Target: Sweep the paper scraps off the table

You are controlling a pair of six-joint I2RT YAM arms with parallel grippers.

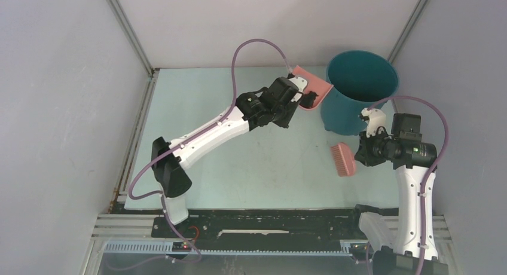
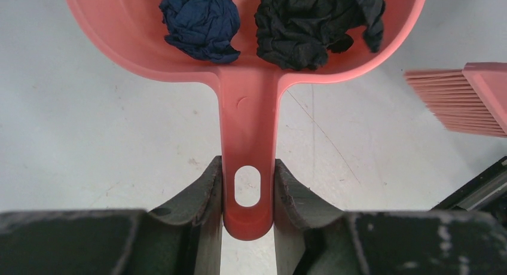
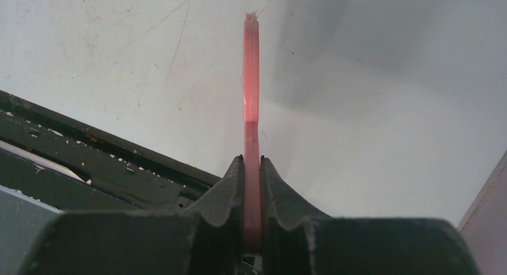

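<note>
The left gripper (image 2: 248, 188) clamps the flat handle of a pink dustpan (image 2: 248, 107), its two dark fingers (image 2: 203, 191) partly closed and pressed against either side of the handle near the hanging hole. The paper scraps (image 2: 202, 24) lie inside the pan: a dark blue wad on the left, a larger black one beside it, and a sliver of green at the very top edge of the left wrist view. Seen from above, the left arm reaches across the pale mint table (image 1: 239, 167) and holds the pan at the far side, just beside the rim of the teal bin (image 1: 344, 116) — whether pan and bin touch cannot be told.

On the right, the right gripper (image 3: 252, 167) is nearly closed on the thin handle of a pink hand brush (image 3: 252, 78), which shows edge-on between the finger pads and runs straight away from the wrist camera. From overhead, the brush head sits in front of the bin, near the right arm's wrist — bristles pointing to the left; at the near edge, a black rail (image 1: 269, 218) borders the table.
</note>
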